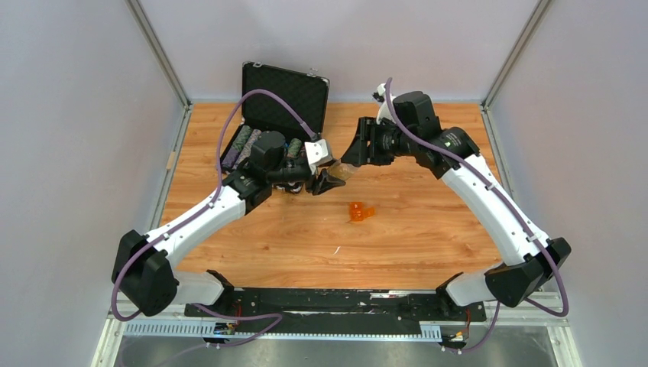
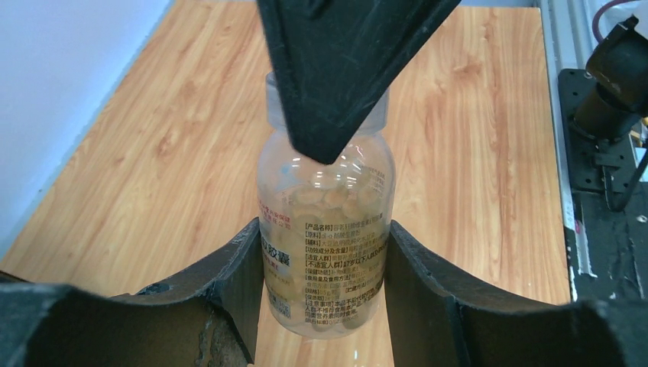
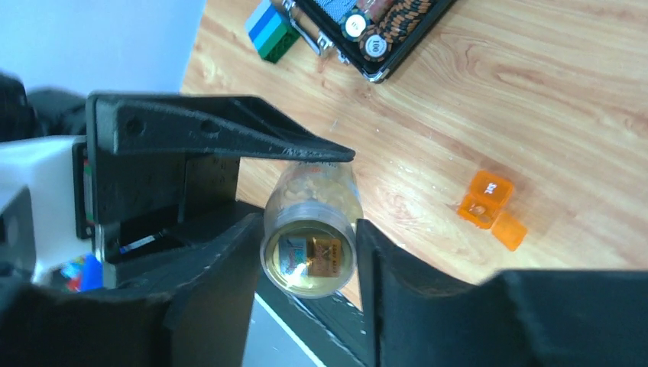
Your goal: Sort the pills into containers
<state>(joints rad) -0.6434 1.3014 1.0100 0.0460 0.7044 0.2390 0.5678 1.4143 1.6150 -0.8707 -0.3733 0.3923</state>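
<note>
A clear pill bottle (image 2: 325, 229) with tan pills (image 2: 328, 200) inside and a printed label hangs above the table between the two arms. My left gripper (image 2: 325, 225) is shut on its body, one finger against each side. My right gripper (image 3: 308, 229) meets the bottle (image 3: 309, 252) end-on, and its two fingers are opening around the capped end. In the top view the left gripper (image 1: 328, 182) and the right gripper (image 1: 353, 162) stand tip to tip. The orange containers (image 1: 359, 212) lie on the wood just in front of them, also seen in the right wrist view as small orange containers (image 3: 489, 206).
A large black case (image 1: 283, 99) stands open at the back left with striped chip rows inside. A blue and green block (image 3: 271, 29) lies beside the case's corner (image 3: 374, 73). Grey walls close in the table on three sides.
</note>
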